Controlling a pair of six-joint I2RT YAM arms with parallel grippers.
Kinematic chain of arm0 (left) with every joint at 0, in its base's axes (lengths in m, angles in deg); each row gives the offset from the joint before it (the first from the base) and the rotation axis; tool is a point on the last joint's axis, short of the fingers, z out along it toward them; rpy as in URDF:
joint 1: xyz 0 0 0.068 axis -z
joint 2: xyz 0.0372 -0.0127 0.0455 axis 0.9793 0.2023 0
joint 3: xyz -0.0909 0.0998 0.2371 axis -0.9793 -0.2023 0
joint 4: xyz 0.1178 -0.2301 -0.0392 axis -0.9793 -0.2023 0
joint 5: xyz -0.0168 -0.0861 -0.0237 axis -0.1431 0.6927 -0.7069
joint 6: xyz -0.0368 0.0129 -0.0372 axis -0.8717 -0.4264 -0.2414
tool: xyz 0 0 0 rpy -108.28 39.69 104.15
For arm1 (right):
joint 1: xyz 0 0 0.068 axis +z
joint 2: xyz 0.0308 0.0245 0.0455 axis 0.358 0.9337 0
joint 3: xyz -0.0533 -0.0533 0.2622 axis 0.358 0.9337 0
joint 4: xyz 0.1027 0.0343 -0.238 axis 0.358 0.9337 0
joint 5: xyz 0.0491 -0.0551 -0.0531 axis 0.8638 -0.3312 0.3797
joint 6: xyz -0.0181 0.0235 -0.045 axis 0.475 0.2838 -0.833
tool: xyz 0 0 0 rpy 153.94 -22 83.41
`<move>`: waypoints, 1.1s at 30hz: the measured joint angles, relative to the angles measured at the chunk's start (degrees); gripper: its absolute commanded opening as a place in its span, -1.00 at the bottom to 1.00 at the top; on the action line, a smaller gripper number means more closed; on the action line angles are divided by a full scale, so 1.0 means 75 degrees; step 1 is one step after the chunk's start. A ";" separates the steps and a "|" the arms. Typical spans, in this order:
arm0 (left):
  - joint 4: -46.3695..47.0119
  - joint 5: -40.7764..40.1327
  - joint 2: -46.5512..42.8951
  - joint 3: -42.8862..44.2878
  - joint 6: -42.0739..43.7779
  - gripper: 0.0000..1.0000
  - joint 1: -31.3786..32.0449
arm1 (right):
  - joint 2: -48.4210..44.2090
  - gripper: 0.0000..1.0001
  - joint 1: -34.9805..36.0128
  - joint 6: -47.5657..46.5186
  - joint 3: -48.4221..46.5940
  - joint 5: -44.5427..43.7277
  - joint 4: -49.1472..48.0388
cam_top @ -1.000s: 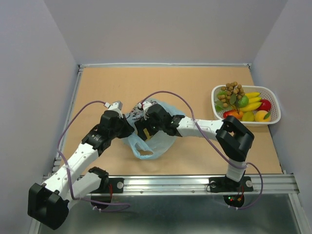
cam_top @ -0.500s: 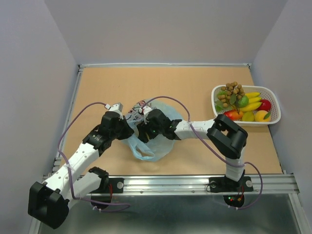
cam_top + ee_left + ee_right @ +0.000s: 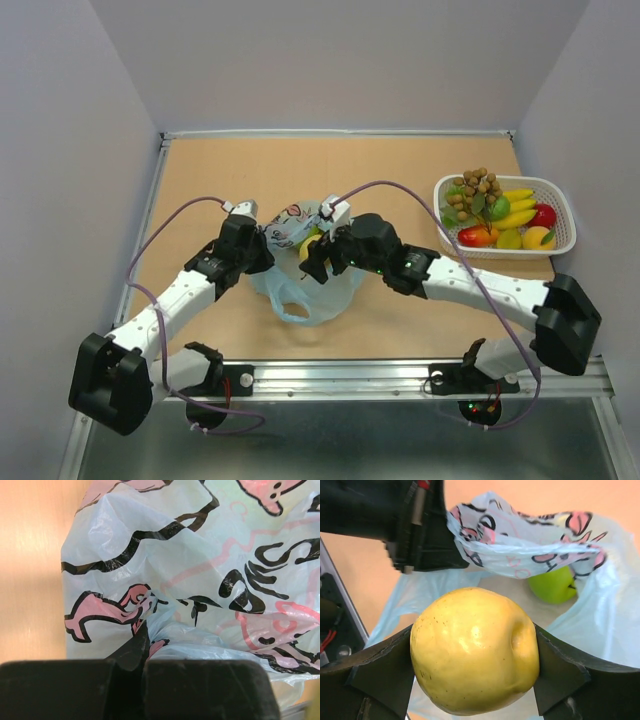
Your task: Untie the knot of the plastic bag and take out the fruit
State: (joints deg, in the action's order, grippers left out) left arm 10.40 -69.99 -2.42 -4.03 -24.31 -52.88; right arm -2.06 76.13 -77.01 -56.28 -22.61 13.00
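Note:
The light blue plastic bag [image 3: 300,290] lies open on the table between my arms, and no knot shows. My left gripper [image 3: 263,250] is shut on the bag's printed upper edge [image 3: 200,570] and holds it up; in the left wrist view the film is pinched between the fingers [image 3: 90,690]. My right gripper [image 3: 312,258] is over the bag's mouth, shut on a pale yellow pear-like fruit [image 3: 475,650]. A round green fruit [image 3: 552,585] lies inside the bag behind it.
A white basket [image 3: 562,205] at the right edge holds a brown grape-like bunch [image 3: 475,185], bananas [image 3: 515,205] and other toy fruit. Grey walls enclose the table. A metal rail [image 3: 350,375] runs along the near edge.
My right arm has swung its elbow out to the right and drawn the gripper back from inside the bag with the yellow fruit in it. My left gripper keeps its hold on the bag's edge.

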 measured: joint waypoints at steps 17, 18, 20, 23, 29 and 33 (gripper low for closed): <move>0.0440 -0.0070 -0.0254 -0.0032 0.0356 -1.00 -0.0154 | -0.1667 -0.79 -0.4648 -0.0160 -0.0029 -0.3363 0.1317; 0.0458 -0.0050 -0.0385 -0.0096 0.0356 -1.00 -0.0157 | -0.1664 -0.79 -0.5327 0.0017 -0.0020 -0.3416 0.1317; 0.0472 0.0015 -0.0597 -0.0178 0.0353 -1.00 -0.0157 | -0.1638 -0.79 -0.6423 0.0294 -0.0017 -0.3462 0.1346; 0.0504 0.0149 -0.0848 -0.0306 0.0350 -1.00 -0.0157 | -0.1483 -0.78 -0.8134 0.0895 -0.0017 -0.3547 0.1373; 0.0583 0.0338 -0.1151 -0.0568 0.0326 -1.00 -0.0160 | -0.0755 -0.58 -0.9719 0.1757 -0.0017 -0.3564 0.1378; 0.0589 0.0431 -0.1189 -0.0627 0.0318 -1.00 -0.0160 | -0.0082 0.48 -0.9911 0.1990 -0.0017 -0.3427 0.1501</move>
State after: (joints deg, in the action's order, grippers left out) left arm 14.82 -66.76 -11.34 -8.73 -21.93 -54.08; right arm -2.67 1.80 -62.08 -56.41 -48.31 24.26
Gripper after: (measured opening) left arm 0.026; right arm 0.820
